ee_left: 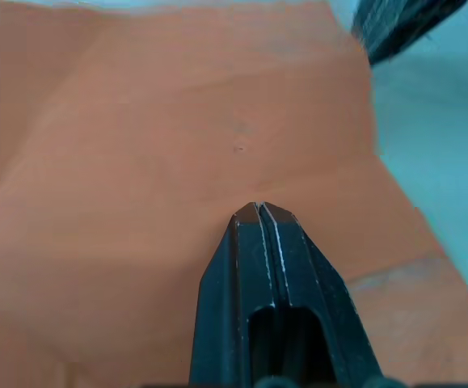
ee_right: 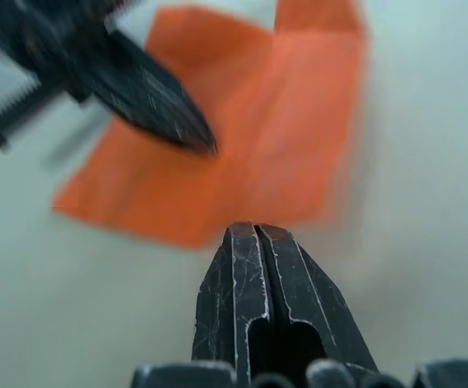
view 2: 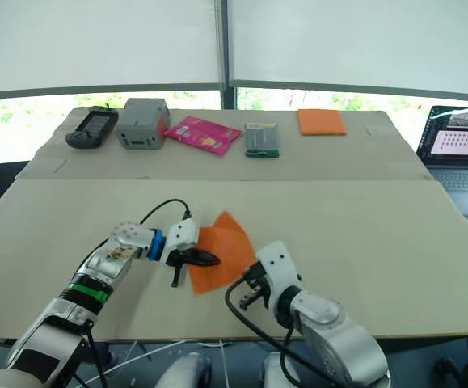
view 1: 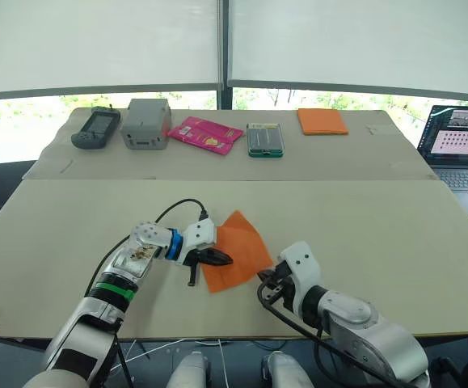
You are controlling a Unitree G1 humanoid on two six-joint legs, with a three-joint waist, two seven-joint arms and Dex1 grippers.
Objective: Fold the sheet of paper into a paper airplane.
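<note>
The sheet of paper lies flat on the table as a creased bright-orange near-square, one corner pointing away from me. My left gripper is shut, and its tips rest on the paper's left part without pinching it; in the left wrist view the closed fingertips sit over orange paper. My right gripper is shut and empty, just off the paper's near right edge and a little above the table. The left gripper also shows in the right wrist view. No paper airplane is in view.
Along the far table stand a black handheld device, a grey box, a pink packet, a green-rimmed case and a thick orange pad. An open laptop sits at the right edge.
</note>
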